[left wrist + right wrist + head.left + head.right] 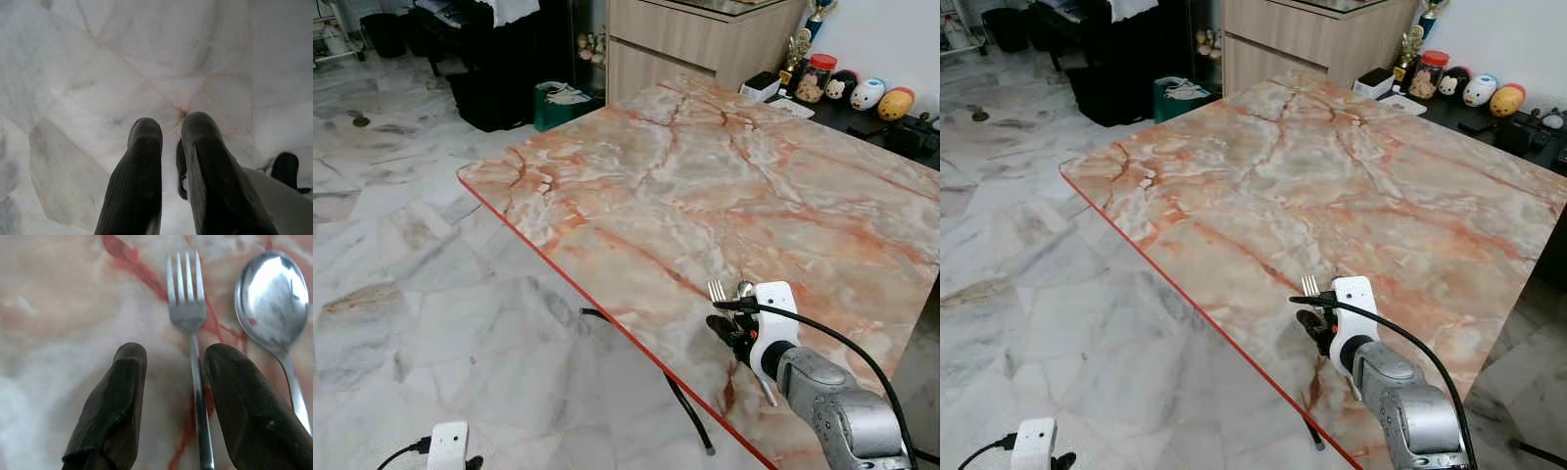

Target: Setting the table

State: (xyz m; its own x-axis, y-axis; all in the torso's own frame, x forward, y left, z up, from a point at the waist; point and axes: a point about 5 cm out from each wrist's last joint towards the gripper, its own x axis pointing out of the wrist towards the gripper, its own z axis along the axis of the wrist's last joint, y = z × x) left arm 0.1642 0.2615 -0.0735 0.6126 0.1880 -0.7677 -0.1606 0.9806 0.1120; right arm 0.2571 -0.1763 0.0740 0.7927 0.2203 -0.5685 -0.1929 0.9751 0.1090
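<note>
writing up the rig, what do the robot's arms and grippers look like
The right arm is a rounded silver-grey metal tube ending in a white plastic wrist housing, with a black cable looping over it. The right gripper has two long, tapered black fingers with a ribbed, rubbery texture. The left gripper has the same dark ribbed fingers, beside white housing.

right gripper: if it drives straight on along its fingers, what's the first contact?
Likely the fork: its handle runs between the open fingers of the right gripper, with the spoon just outside one finger. Both lie on the marble table, which it would meet right after. Depth is unclear.
</note>
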